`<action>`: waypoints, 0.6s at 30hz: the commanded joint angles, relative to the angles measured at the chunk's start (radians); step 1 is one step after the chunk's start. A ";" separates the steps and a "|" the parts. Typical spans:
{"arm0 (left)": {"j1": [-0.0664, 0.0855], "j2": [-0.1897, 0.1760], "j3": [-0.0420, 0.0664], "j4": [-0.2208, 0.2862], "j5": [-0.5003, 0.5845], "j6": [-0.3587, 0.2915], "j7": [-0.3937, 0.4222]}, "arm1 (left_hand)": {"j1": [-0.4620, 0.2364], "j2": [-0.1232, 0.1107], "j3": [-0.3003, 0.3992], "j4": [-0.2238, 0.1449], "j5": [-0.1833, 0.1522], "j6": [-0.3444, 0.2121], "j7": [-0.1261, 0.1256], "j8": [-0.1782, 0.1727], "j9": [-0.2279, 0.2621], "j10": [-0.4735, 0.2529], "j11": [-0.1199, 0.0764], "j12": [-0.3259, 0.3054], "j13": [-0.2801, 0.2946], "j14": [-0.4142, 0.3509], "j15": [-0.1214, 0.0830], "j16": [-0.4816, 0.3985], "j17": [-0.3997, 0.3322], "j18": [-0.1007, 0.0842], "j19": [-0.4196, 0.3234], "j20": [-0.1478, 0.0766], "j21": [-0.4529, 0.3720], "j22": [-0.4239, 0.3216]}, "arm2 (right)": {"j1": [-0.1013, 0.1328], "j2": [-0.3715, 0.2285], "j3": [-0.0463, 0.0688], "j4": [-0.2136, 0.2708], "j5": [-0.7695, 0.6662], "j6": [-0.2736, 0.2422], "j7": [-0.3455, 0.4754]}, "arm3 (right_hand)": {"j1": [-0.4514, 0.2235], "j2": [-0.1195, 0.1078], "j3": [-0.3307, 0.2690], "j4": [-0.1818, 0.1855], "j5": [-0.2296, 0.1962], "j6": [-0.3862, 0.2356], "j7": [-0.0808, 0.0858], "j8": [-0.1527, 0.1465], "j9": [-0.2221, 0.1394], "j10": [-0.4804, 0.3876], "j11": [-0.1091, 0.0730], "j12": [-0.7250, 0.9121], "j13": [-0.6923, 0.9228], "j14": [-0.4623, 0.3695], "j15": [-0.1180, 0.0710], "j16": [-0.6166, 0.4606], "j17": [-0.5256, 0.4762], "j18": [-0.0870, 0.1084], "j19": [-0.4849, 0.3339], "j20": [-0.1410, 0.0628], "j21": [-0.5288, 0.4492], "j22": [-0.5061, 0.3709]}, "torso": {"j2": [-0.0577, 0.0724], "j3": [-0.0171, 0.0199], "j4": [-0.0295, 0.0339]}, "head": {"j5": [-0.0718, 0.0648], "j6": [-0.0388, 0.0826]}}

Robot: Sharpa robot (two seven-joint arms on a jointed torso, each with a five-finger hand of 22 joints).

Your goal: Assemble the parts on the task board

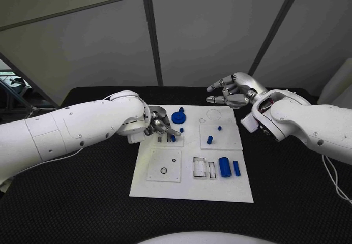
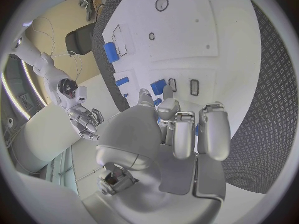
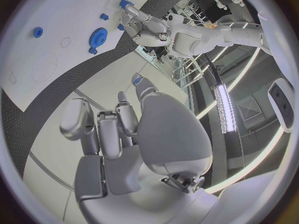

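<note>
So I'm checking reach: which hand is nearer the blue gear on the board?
Left. The left hand is over the board right beside the blue gear; the right hand hovers beyond the board's far edge.

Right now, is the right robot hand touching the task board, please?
Apart: the head view shows the right robot hand raised beyond the task board's far edge, holding nothing.

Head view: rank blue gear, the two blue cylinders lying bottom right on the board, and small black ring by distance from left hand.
From the left hand:
1. Blue gear, just beside it, board's far side.
2. Small black ring, near-left panel.
3. Two blue cylinders, near-right.
</note>
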 commanded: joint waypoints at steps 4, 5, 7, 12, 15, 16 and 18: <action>0.002 0.005 0.000 -0.001 -0.010 0.017 -0.008 | 0.016 0.001 0.005 -0.006 -0.001 -0.006 0.000 0.007 0.006 0.006 -0.001 0.006 0.003 0.102 -0.005 0.006 0.256 -0.080 0.024 -0.003 0.006 0.012 | 0.002 0.003 0.001 0.001 -0.003 0.004 0.001 | -0.002 0.008 -0.005 0.002 0.007 0.005 0.000 0.002 -0.001 -0.006 0.000 -0.005 -0.001 0.062 -0.006 -0.006 0.080 0.011 -0.006 0.000 -0.004 -0.001 | 0.000 0.0002 0.0002 | -0.001 -0.001; 0.002 0.006 0.000 -0.001 -0.010 0.018 -0.008 | 0.018 0.001 0.006 -0.008 -0.001 -0.006 -0.001 0.008 0.007 0.006 -0.001 0.006 0.004 0.102 -0.005 0.006 0.256 -0.080 0.023 -0.004 0.006 0.012 | 0.002 0.003 0.001 0.001 -0.003 0.005 0.001 | -0.002 0.008 -0.005 0.002 0.007 0.005 0.000 0.002 -0.001 -0.006 0.000 -0.005 -0.001 0.062 -0.006 -0.006 0.080 0.011 -0.006 0.000 -0.004 -0.001 | 0.000 0.0002 0.0003 | -0.002 -0.001; 0.002 0.007 0.000 -0.002 -0.011 0.020 -0.008 | 0.023 0.000 0.009 -0.012 -0.001 -0.008 -0.001 0.011 0.011 0.006 -0.001 0.007 0.004 0.102 -0.005 0.006 0.257 -0.080 0.024 -0.004 0.007 0.013 | 0.002 0.004 0.001 0.001 -0.003 0.005 0.001 | -0.002 0.008 -0.005 0.002 0.007 0.005 0.000 0.002 -0.001 -0.006 0.000 -0.005 -0.001 0.062 -0.006 -0.006 0.080 0.011 -0.006 0.000 -0.004 -0.001 | 0.000 0.0003 0.0006 | -0.002 -0.002; 0.002 0.008 0.000 -0.004 -0.011 0.024 -0.008 | 0.033 0.000 0.017 -0.021 -0.001 -0.011 -0.001 0.016 0.020 0.006 -0.002 0.008 0.004 0.102 -0.005 0.006 0.257 -0.080 0.024 -0.004 0.007 0.015 | 0.002 0.004 0.001 0.000 -0.003 0.007 0.000 | -0.002 0.008 -0.005 0.002 0.007 0.005 0.000 0.002 -0.001 -0.006 0.000 -0.005 -0.001 0.062 -0.006 -0.006 0.080 0.011 -0.006 0.000 -0.004 -0.001 | 0.000 0.0001 0.0011 | -0.003 -0.004; 0.002 0.009 0.000 -0.005 -0.011 0.026 -0.008 | 0.050 0.005 0.031 -0.035 -0.001 -0.015 -0.002 0.021 0.029 0.006 -0.003 0.008 0.004 0.102 -0.006 0.006 0.256 -0.080 0.024 -0.005 0.007 0.015 | 0.002 0.004 0.001 0.000 -0.003 0.009 0.000 | -0.002 0.009 -0.005 0.003 0.009 0.005 0.000 0.003 -0.001 -0.005 0.000 -0.003 0.000 0.062 -0.007 -0.006 0.079 0.011 -0.005 0.000 -0.005 -0.001 | 0.000 0.0001 0.0008 | -0.002 -0.005; 0.002 0.009 0.000 -0.005 -0.011 0.027 -0.009 | 0.059 0.007 0.037 -0.041 -0.001 -0.016 -0.003 0.022 0.031 0.006 -0.003 0.008 0.004 0.102 -0.007 0.006 0.256 -0.080 0.024 -0.005 0.008 0.016 | 0.002 0.004 0.001 0.000 -0.003 0.009 0.000 | -0.002 0.009 -0.005 0.003 0.009 0.005 0.000 0.003 -0.001 -0.005 0.000 -0.003 0.000 0.062 -0.007 -0.006 0.079 0.011 -0.005 0.000 -0.005 -0.001 | 0.000 0.0000 0.0008 | -0.002 -0.005; 0.002 0.010 0.000 -0.005 -0.011 0.028 -0.009 | 0.073 0.010 0.048 -0.051 -0.001 -0.019 -0.004 0.023 0.035 0.006 -0.005 0.008 0.004 0.102 -0.008 0.006 0.256 -0.081 0.024 -0.005 0.008 0.017 | 0.002 0.005 0.001 0.000 -0.003 0.010 0.000 | -0.002 0.009 -0.005 0.003 0.009 0.005 0.000 0.003 -0.001 -0.005 0.000 -0.003 0.000 0.062 -0.007 -0.006 0.079 0.011 -0.005 0.000 -0.005 -0.001 | 0.000 0.0000 0.0008 | -0.002 -0.005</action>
